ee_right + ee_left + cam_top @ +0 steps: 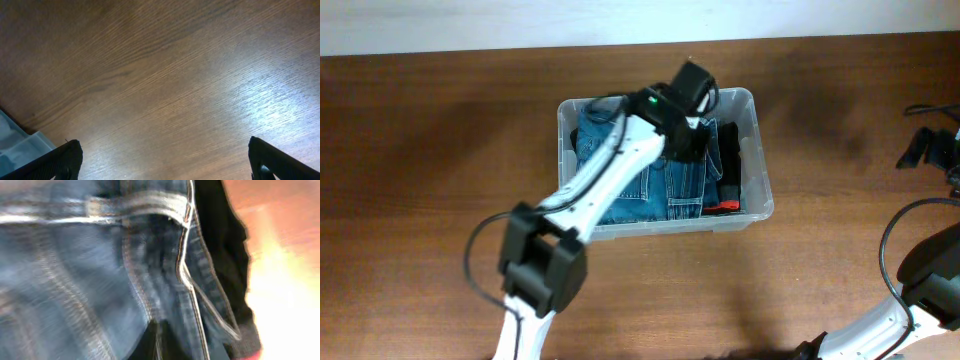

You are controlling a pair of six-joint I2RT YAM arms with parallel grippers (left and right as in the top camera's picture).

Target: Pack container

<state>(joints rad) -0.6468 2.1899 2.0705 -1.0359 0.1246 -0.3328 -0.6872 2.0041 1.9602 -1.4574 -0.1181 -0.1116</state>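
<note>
The container (763,180) is a clear plastic bin in the middle of the table. It holds folded blue jeans (650,190) and a black garment with a red edge (728,170) at its near end. My left gripper (695,135) is above the bin over the top right of the jeans. In the left wrist view the blurred denim (100,270) fills most of the frame, and the dark fingers (155,342) sit together above it. I cannot tell whether fabric is pinched between them. My right gripper (165,160) is open and empty over bare wood.
The right arm (930,270) is at the table's right edge, near black gear and a cable (928,145). A corner of the bin (17,142) shows at the lower left of the right wrist view. A white wall borders the table's far side.
</note>
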